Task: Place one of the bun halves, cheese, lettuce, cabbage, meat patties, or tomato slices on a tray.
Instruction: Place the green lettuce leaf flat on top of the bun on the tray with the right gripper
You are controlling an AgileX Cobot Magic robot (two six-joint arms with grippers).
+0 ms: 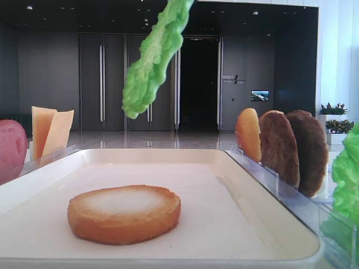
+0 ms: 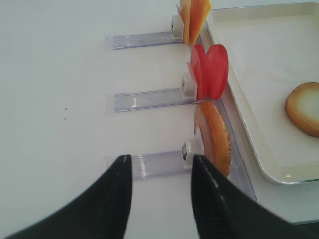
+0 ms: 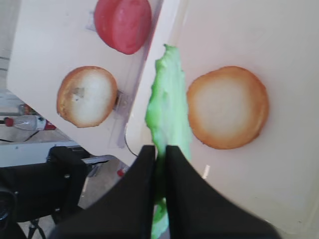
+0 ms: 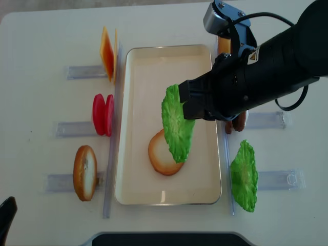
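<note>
Tray [image 4: 134,128]: cream-white, rimmed, at the middle of the table; we count one item on its floor so far.
Right gripper [image 3: 159,154]: black, reaching in from the right over the tray; its jaws are pressed together on one edge of the lettuce leaf, pinching it.
Lettuce leaf [image 4: 177,123]: bright green, ruffled, hanging edge-on in the air from the right gripper, above the tray and partly over the bun below (not touching anything, as the low front view shows).
Spare lettuce [image 4: 244,176]: a second leaf in its clear holder, right of the tray.
Bun half on tray [image 4: 163,152]: lies flat, pale face up, toward the tray's near end.
Bun half in rack [image 4: 85,172]: stands on edge, left of the tray, near end.
Meat patties [image 1: 294,148]: two dark discs upright in a holder along the tray's right rim, with another golden bun disc beside them.
Tomato slices [image 4: 103,114]: a red pair on edge, left of the tray, middle holder.
Cheese [image 4: 107,54]: orange-yellow squares upright, left of the tray, far end.
Left gripper [image 2: 162,186]: high over bare table beside the racked bun, jaws partly spread, nothing between them.
Handling note: we judge the step to be lowering the leaf. We would bring it down close to the bun before letting go, since a floppy leaf dropped from height may fold or slide toward the rim.
</note>
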